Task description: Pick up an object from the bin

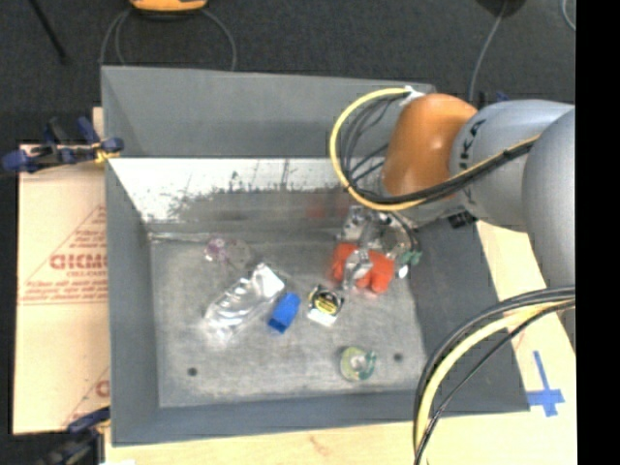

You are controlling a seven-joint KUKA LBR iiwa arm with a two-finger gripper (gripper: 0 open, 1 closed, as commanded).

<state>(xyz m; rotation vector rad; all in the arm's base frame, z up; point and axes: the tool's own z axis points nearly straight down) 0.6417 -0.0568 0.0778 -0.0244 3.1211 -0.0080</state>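
Observation:
My gripper [372, 243] is low in the back right part of the bin, under the orange wrist cover. A red-orange thing [381, 276] lies directly beneath it, with a second red part [343, 260] showing at its left side. Whether that thing is gripped is hidden. Just to the front left lies a small white, yellow and black thing [325, 304]. A blue block [284, 313] is beside that.
A crumpled clear plastic wrapper [232, 305] with a white piece [268, 281] lies left of centre. A small pale purple thing [218, 251] sits near the back wall, and a round greenish clear thing [356, 363] near the front wall. The arm and its cables cover the bin's right side.

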